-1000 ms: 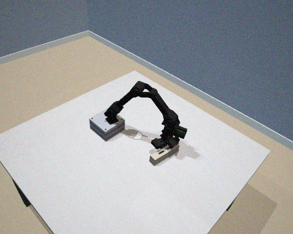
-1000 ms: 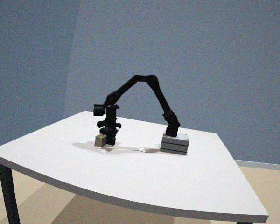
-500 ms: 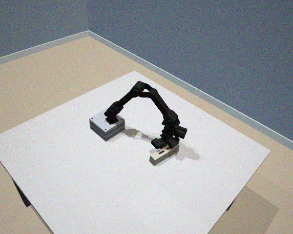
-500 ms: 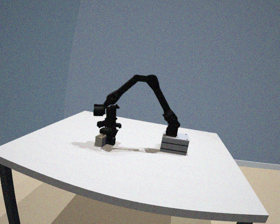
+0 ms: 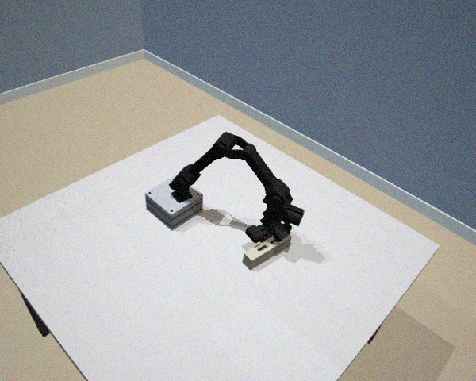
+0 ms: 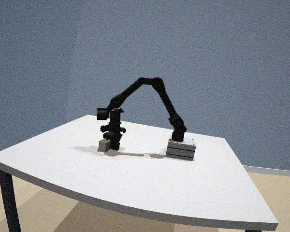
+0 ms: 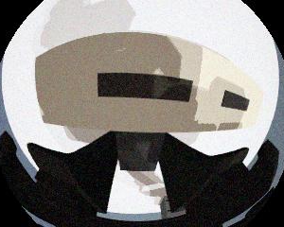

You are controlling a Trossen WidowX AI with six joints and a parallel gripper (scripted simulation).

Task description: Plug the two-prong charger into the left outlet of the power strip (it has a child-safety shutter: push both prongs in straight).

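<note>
Strip (image 5: 253, 254) (image 6: 104, 145) (image 7: 71, 85) sits at 12 o'clock from the hand (image 5: 268, 236) (image 6: 114, 147) (image 7: 138, 131) in my wrist view, long axis nine to three. I've got the charger (image 7: 139, 150) pinched, just at the strip's near edge (prongs hidden; seating uncertain). Any push wants both prongs straight.

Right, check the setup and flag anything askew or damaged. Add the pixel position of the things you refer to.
One oddity: the dark block, likely the charger (image 7: 140, 153), sits between the fingers of the claw (image 5: 268, 237) (image 6: 114, 147) (image 7: 138, 131) at the long side of the power strip (image 5: 252, 257) (image 6: 104, 145) (image 7: 68, 80), apparently low beside it, not over a slot. I see no damage or spill.
</note>
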